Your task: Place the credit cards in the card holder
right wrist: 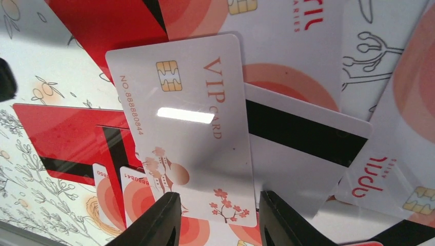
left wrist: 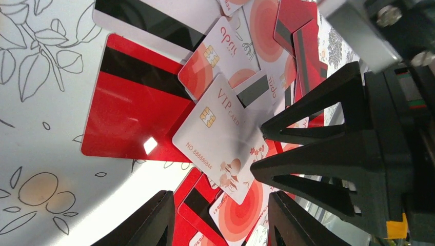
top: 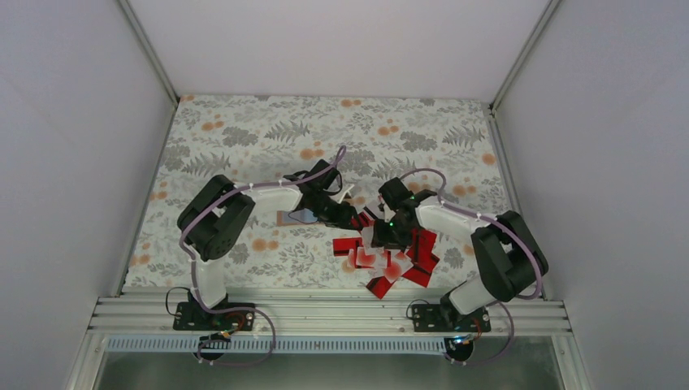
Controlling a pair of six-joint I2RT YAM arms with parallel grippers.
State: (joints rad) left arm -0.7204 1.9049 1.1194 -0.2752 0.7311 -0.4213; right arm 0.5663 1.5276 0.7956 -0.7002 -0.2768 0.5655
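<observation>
The credit cards [top: 390, 256] lie in a loose pile of red and white cards at the front right of the table. My left gripper [top: 348, 214] is open and empty over the pile's left edge [left wrist: 218, 220]. A white VIP card [left wrist: 220, 138] lies just ahead of it, next to a red card with a black stripe [left wrist: 133, 107]. My right gripper [top: 388, 233] is open, its fingers straddling the near end of the same VIP card [right wrist: 190, 128] without closing on it [right wrist: 220, 220]. The card holder [top: 294, 217] lies flat under the left forearm, partly hidden.
The right gripper's black fingers [left wrist: 318, 148] sit close in front of the left gripper, almost touching above the pile. The floral tablecloth [top: 244, 138] covers the table. White walls close in the left, back and right sides.
</observation>
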